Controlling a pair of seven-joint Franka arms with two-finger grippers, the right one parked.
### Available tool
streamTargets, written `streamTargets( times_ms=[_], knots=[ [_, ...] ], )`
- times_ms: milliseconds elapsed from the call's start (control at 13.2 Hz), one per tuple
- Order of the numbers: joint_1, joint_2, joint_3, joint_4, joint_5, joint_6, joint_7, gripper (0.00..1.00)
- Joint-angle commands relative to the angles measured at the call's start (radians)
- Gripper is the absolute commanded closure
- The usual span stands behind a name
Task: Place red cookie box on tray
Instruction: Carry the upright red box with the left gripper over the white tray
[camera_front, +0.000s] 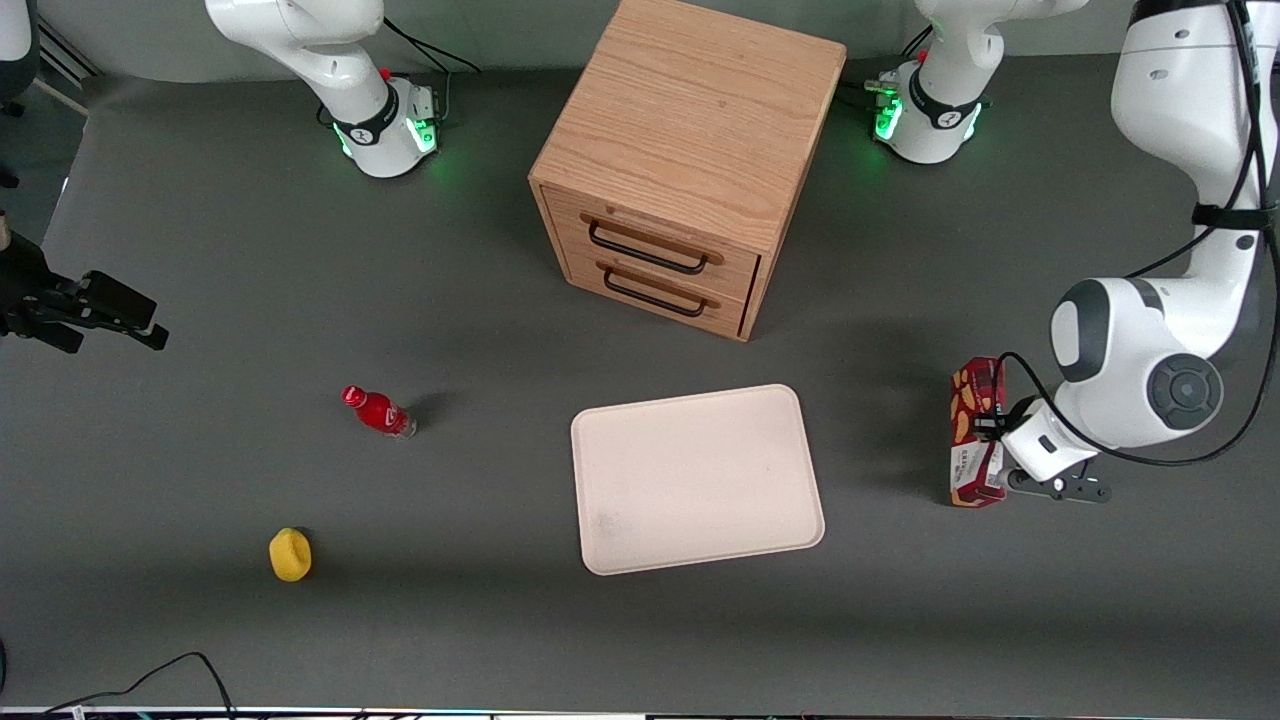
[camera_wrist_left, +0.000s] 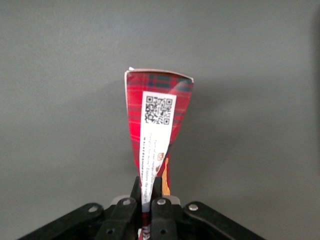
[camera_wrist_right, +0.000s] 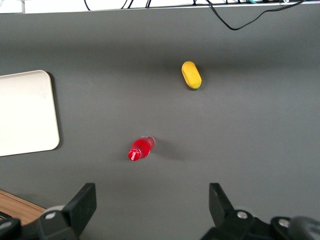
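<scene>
The red cookie box (camera_front: 972, 420), a long narrow red carton with cookie pictures and a white label, is held toward the working arm's end of the table, apart from the tray. My left gripper (camera_front: 992, 478) is shut on it near the middle of its length. In the left wrist view the box (camera_wrist_left: 157, 120) sticks out from between the fingers (camera_wrist_left: 135, 192), showing plaid sides and a white QR label, and my gripper (camera_wrist_left: 148, 192) clamps its narrow edge. The tray (camera_front: 697, 478), pale cream with rounded corners, lies flat in the middle of the table; it also shows in the right wrist view (camera_wrist_right: 25, 112).
A wooden two-drawer cabinet (camera_front: 685, 160) stands farther from the front camera than the tray. A small red bottle (camera_front: 378, 411) and a yellow object (camera_front: 290, 554) lie toward the parked arm's end.
</scene>
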Motion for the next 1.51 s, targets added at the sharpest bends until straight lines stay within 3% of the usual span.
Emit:
streamTargets(
  times_ms=[0, 302, 528, 906, 1434],
  knots=[
    [-0.094, 0.081, 0.010, 0.309, -0.007, -0.248, -0.162, 1.00],
    [-0.228, 0.105, 0.010, 0.434, -0.088, -0.316, -0.354, 1.00],
    [-0.288, 0.121, 0.010, 0.478, -0.089, -0.305, -0.442, 1.00],
    [-0.337, 0.177, 0.011, 0.493, -0.080, -0.242, -0.537, 1.00],
    [-0.420, 0.328, 0.014, 0.484, -0.013, 0.022, -0.680, 1.00]
  ],
)
